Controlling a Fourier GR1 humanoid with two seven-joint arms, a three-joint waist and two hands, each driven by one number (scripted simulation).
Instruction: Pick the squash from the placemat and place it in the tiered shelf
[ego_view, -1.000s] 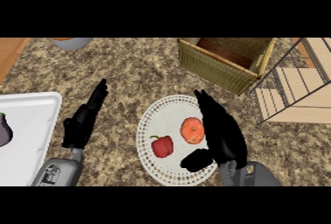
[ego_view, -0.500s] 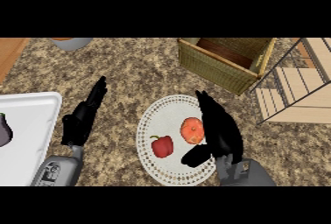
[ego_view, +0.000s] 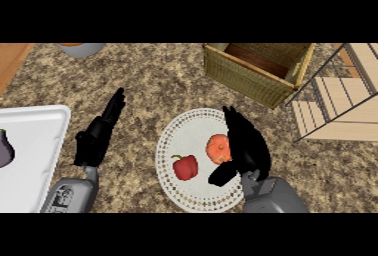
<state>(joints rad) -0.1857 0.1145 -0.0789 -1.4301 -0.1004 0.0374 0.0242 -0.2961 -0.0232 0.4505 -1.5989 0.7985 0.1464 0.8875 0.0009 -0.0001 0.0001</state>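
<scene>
Right hand (ego_view: 247, 145) lies over the 3 o'clock edge of the white, lace-edged placemat (ego_view: 184, 135), its fingers straight and together, pointing toward 11 o'clock, with the thumb (ego_view: 221, 174) hanging out toward 7 o'clock. Nothing is clasped in it. The orange squash (ego_view: 217, 148) sits on the placemat just at the hand's 9 o'clock side, right against the fingers; whether they actually touch cannot be told from this view. A red bell pepper (ego_view: 185, 167) stands on the same placemat at about 7 o'clock from the squash, a little apart from it and clear of the thumb.

Left hand (ego_view: 100, 135) shows over the speckled counter (ego_view: 162, 80) between the placemat and a white tray (ego_view: 33, 165), fingers straight and pressed together, pointing toward 12 o'clock, holding nothing. The tray lies at the view's 9 o'clock edge, and a dark purple eggplant (ego_view: 4, 148) is partly visible on it, cut off by the frame.

At 1 o'clock from the placemat stands a woven basket (ego_view: 251, 75), open at the top. The tiered shelf (ego_view: 336, 100), with pale wooden boards in a dark wire frame, stands at 3 o'clock of the view, just beside the basket and well apart from the squash. A grey bowl (ego_view: 81, 49) sits at the 11 o'clock edge.
</scene>
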